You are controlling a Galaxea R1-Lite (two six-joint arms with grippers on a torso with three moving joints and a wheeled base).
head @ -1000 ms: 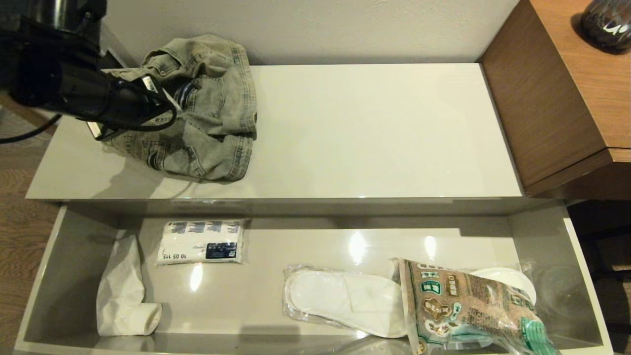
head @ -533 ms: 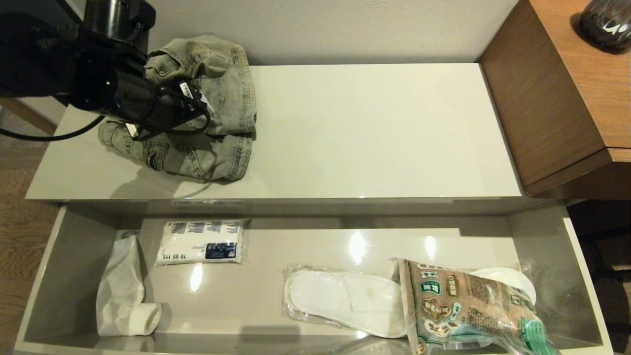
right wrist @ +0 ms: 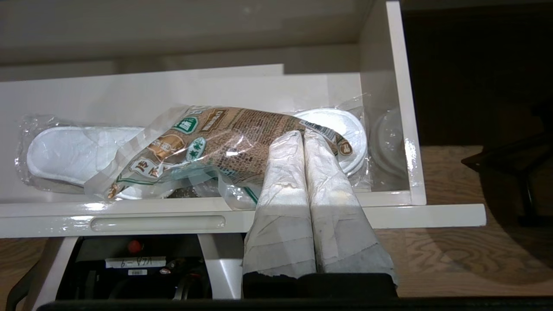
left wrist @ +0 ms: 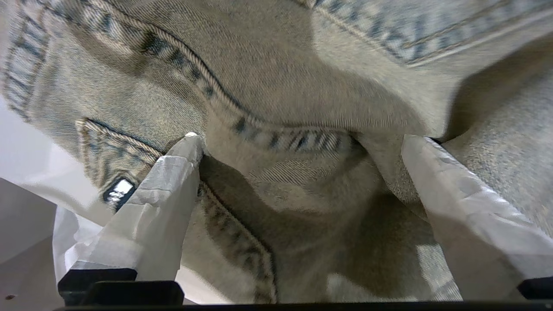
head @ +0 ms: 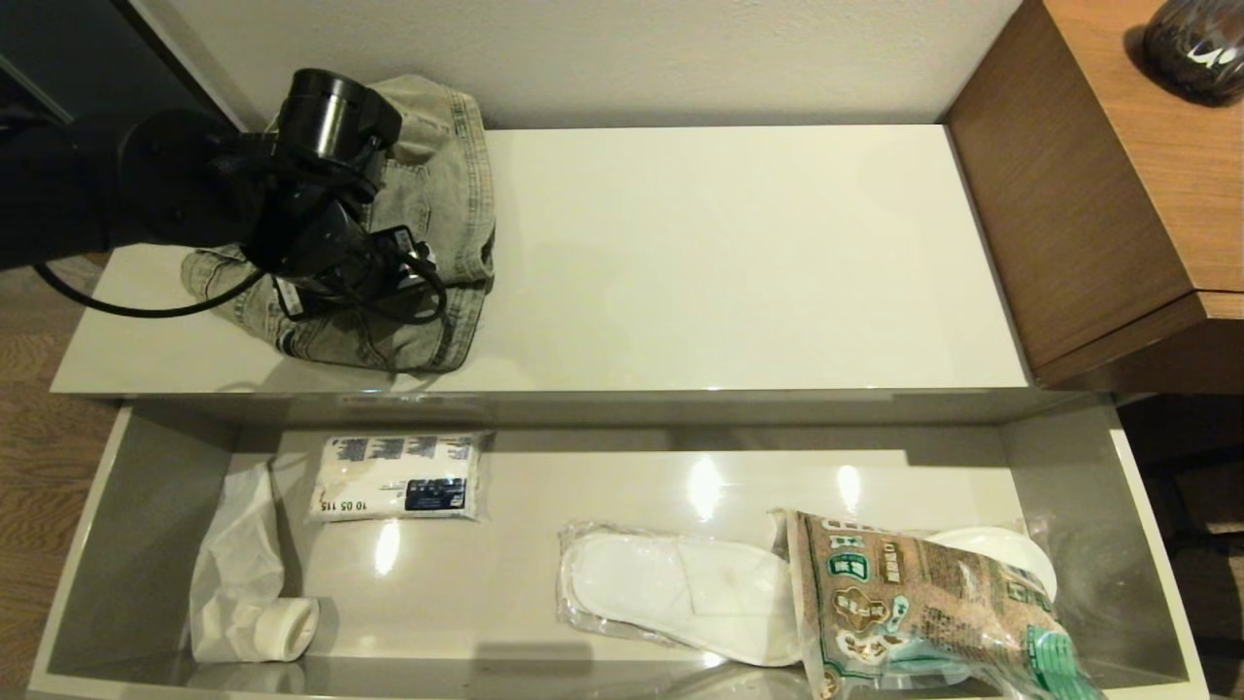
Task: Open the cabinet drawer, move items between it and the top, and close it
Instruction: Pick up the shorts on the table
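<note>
The olive-grey denim jacket [head: 442, 185] lies crumpled at the left end of the cabinet top [head: 739, 253]. My left gripper [head: 362, 267] is pressed down into it. In the left wrist view this gripper [left wrist: 300, 139] is open, its white fingers [left wrist: 173, 172] spread wide with a fold of the jacket [left wrist: 276, 86] bulging between them. The drawer [head: 1147, 544] stands pulled out below. The clear slipper pack [head: 671, 588] lies on its floor right of centre. My right gripper [right wrist: 303, 133] is shut and empty, hovering over the drawer's front rim [right wrist: 423, 216]. It is out of the head view.
The brown-green snack bag [head: 923, 612] lies over the slipper pack's right end. A white-and-blue tissue pack [head: 397, 476] and a white bag with a roll [head: 243, 574] sit in the drawer's left half. The brown desk [head: 1098, 194] stands at the right.
My left arm has swung right and down onto the jacket. The jacket has been squashed and dragged slightly towards the front edge. The drawer's contents have not moved.
</note>
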